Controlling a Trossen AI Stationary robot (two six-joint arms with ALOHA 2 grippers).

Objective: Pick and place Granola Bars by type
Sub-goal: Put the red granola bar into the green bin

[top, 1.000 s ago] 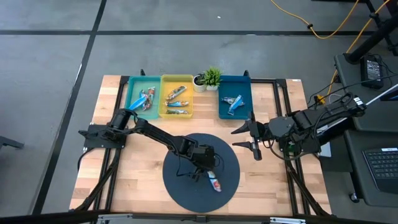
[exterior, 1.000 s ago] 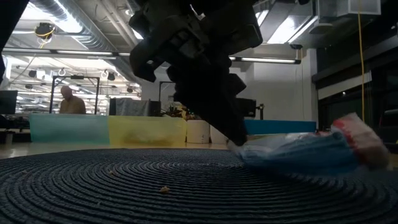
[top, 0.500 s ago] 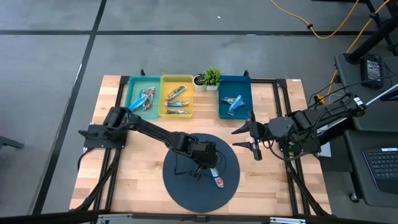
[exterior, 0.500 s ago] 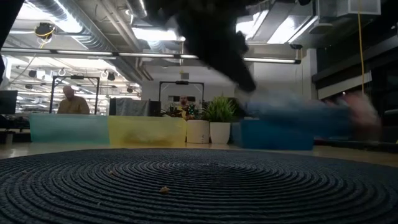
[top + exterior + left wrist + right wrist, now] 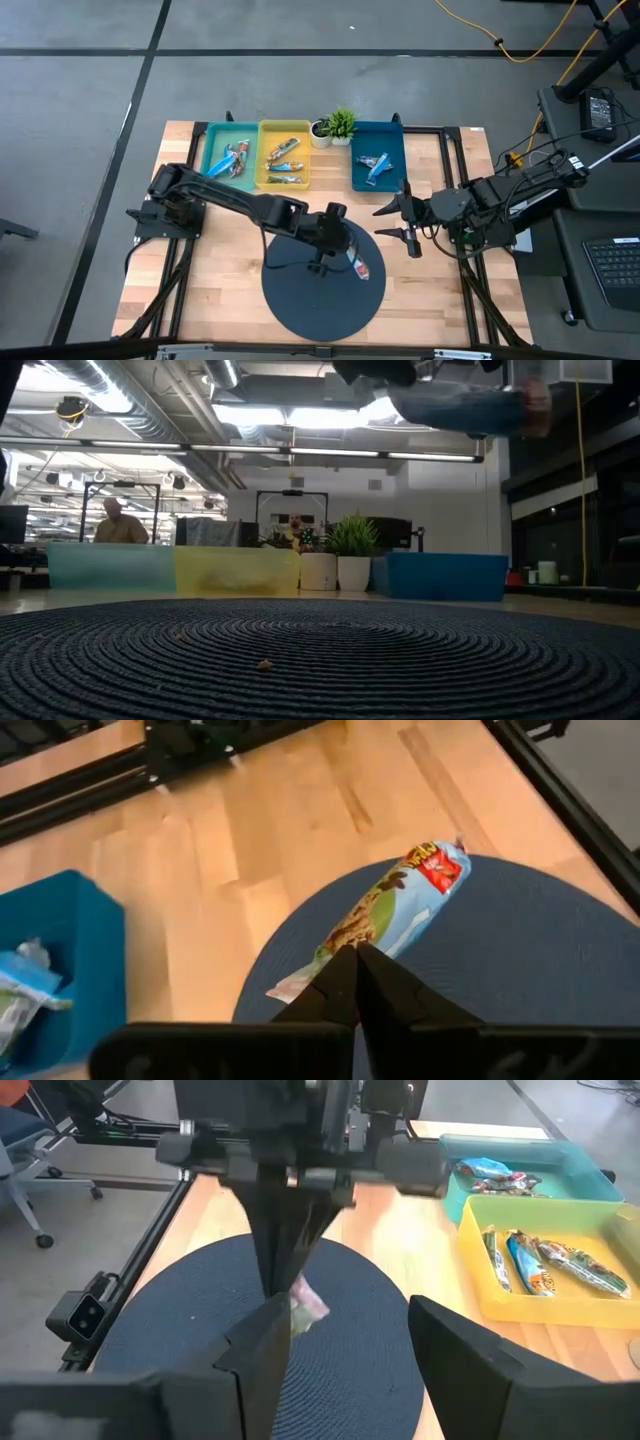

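My left gripper is shut on a blue granola bar with a red end and holds it above the round dark mat. The low view shows the bar high above the mat. More granola bars lie in the teal tray, the yellow tray and the blue tray along the far edge. My right gripper waits open to the right of the mat, with nothing between its fingers. My left gripper pinches the edge of the bar's body between its two fingertips. The fingers slant down toward the table's right side, and the bar lies aslant across the tips. The bar is lifted clear of the mat, its red end farthest from the fingers.
A small potted plant stands between the yellow and blue trays. A small crumb lies on the mat. Bare wooden tabletop lies left of the mat. A person is in the room behind the table.
My left gripper has risen from the mat and drifted toward the far edge, taking the blue bar with it. The bar lay on the mat a second ago and now hangs well clear of it.
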